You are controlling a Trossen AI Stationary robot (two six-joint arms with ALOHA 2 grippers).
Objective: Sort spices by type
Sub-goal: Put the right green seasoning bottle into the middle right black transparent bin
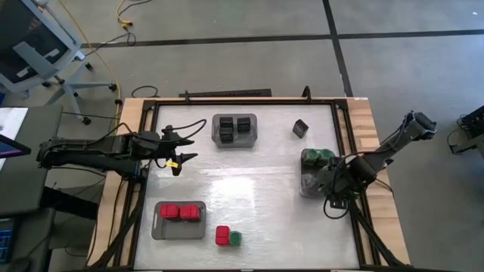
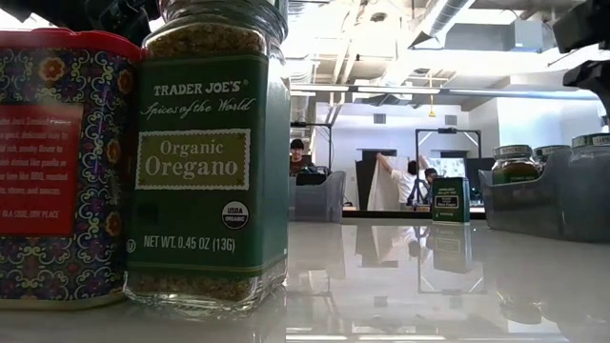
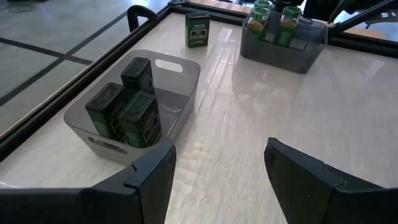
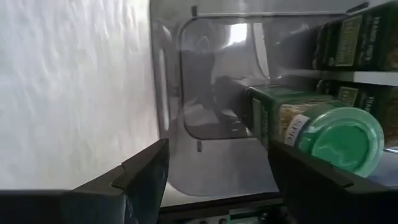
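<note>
In the high view my left gripper hovers open near the table's left edge, short of a grey tray holding three black tins. From the left wrist view the left gripper has only bare table between its fingers. My right gripper is open over the grey tray of green-lidded jars. In the right wrist view, the right gripper has one green-lidded jar just past one finger, inside the tray. A loose black tin, red box and green-lidded jar stand on the table.
A third grey tray near the table's near-left corner holds two red boxes. The low view shows the loose oregano jar and red box close up. The table's middle is bare. People stand in the room beyond the far edge.
</note>
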